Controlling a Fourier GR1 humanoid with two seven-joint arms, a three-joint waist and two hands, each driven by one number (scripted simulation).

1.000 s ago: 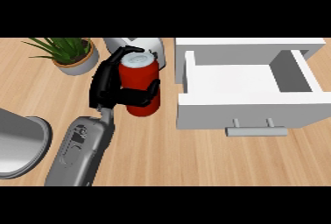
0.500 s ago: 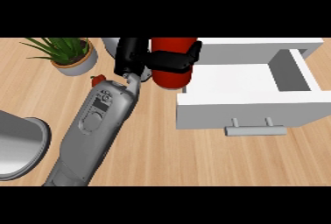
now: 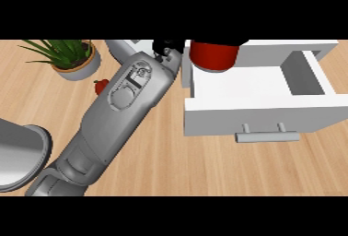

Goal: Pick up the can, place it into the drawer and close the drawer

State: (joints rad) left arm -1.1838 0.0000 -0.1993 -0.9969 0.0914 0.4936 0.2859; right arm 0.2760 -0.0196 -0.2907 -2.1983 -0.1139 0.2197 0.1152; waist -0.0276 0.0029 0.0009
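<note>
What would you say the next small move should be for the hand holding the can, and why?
Probably lower it and let go: the left hand holds the can over the back-left part of the open drawer, whose white floor shows bare beneath it.

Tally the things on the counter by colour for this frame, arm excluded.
Red: 2, the red cylindrical can and a small red object beside the forearm
White: 2, the open white drawer and a white object behind the arm
Green: 1, the potted plant
Grey: 1, the round metal item at left
Total: 6

The red can hangs upright over the back left corner of the open white drawer.
</note>
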